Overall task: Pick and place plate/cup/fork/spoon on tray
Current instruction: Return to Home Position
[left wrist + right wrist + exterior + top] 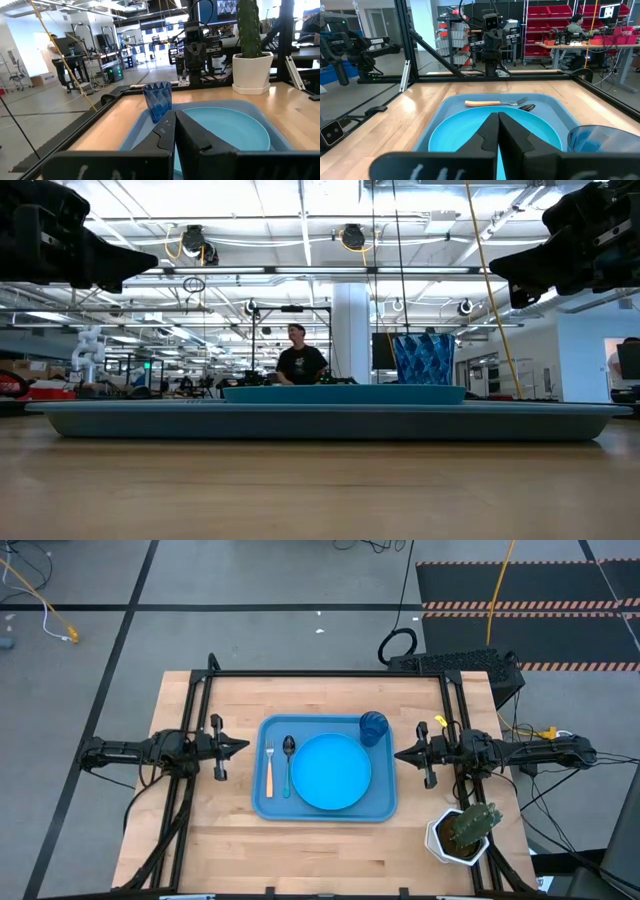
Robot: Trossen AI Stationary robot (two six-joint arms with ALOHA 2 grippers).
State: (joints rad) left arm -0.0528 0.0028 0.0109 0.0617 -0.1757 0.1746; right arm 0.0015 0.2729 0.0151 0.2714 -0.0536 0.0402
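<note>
On the surface (220, 830), the tray (385, 808) already carries the plate (332, 772), cup (373, 727), spoon (288, 762) and fork (268, 768). Both the left hand (243, 746) and right hand (399, 753) are closed and empty; the cup, at the far right corner, could be toppled by a careless right-arm sweep.

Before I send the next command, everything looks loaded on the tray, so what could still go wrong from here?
The cup stands at the tray's far right corner, close to the shut right gripper; a careless sweep inward could tip it. The fork and spoon lie loose between the plate and the rim nearest the shut left gripper; nudging the tray might scatter them. The cactus pot sits near the right arm's retreat path.
</note>
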